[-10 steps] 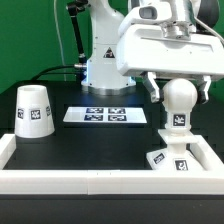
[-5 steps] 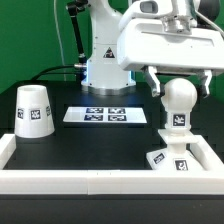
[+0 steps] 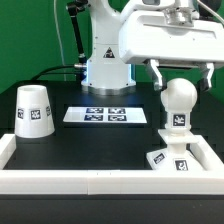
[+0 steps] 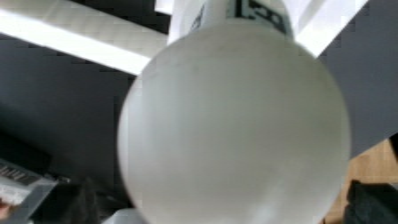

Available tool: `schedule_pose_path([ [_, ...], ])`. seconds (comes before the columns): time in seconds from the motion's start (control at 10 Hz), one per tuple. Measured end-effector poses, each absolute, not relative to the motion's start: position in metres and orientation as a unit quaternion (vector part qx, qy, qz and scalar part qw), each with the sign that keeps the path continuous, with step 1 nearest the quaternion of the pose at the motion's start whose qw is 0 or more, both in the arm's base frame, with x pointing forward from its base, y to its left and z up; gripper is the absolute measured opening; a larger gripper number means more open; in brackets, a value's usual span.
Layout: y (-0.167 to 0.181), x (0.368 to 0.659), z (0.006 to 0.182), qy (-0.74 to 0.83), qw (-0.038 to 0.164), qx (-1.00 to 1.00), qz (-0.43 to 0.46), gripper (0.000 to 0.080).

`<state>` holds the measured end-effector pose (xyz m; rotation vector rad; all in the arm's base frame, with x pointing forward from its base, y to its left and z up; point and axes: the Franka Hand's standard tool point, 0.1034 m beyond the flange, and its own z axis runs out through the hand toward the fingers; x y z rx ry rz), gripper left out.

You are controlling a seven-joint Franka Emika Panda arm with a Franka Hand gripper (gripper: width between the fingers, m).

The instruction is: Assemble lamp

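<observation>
**A:** What lies nearest?

**B:** A low white wall (image 3: 90,182) along the front edge of the matte black tabletop (image 3: 95,145). Just behind it, at about four o'clock in the exterior view, sits the lamp's base (image 3: 168,158). The bulb (image 3: 178,100) stands upright on its post.

**A:** And the jaws?

**B:** Released, I'd say. One finger hangs on either side of the bulb's crown, apart from it, so nothing is gripped. In the wrist view the bulb fills a bit under half the picture. My reading is that the bulb rests on the post by itself, and the wide straddle is there so the fingers cannot knock it.

**A:** The shade?

**B:** At nine o'clock, well apart from the base, wide end down (image 3: 33,110). That seems a steady way to park it, outside the arm's working spot. I judge it the part left to fit.

**A:** Farther back?

**B:** The marker board (image 3: 105,115) lies flat near the centre. At twelve o'clock is the arm's white pedestal (image 3: 103,55), and behind it a dim, greenish backdrop.
</observation>
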<state>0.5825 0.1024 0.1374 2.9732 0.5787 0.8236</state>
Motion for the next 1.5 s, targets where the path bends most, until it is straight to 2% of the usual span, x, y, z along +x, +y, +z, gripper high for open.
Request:
schedule_pose_path([
  [0.3, 0.106, 0.582, 0.127, 0.191, -0.020, 0.969, 0.152, 0.0699],
  [0.6, 0.104, 0.581, 0.125, 0.199, -0.029, 0.976, 0.082, 0.0699],
  [1.3, 0.097, 0.583, 0.123, 0.203, -0.026, 0.975, 0.090, 0.0687],
  [1.4, 0.097, 0.584, 0.123, 0.203, -0.026, 0.975, 0.090, 0.0575],
  [1.5, 0.097, 0.583, 0.123, 0.202, -0.026, 0.975, 0.090, 0.0576],
])
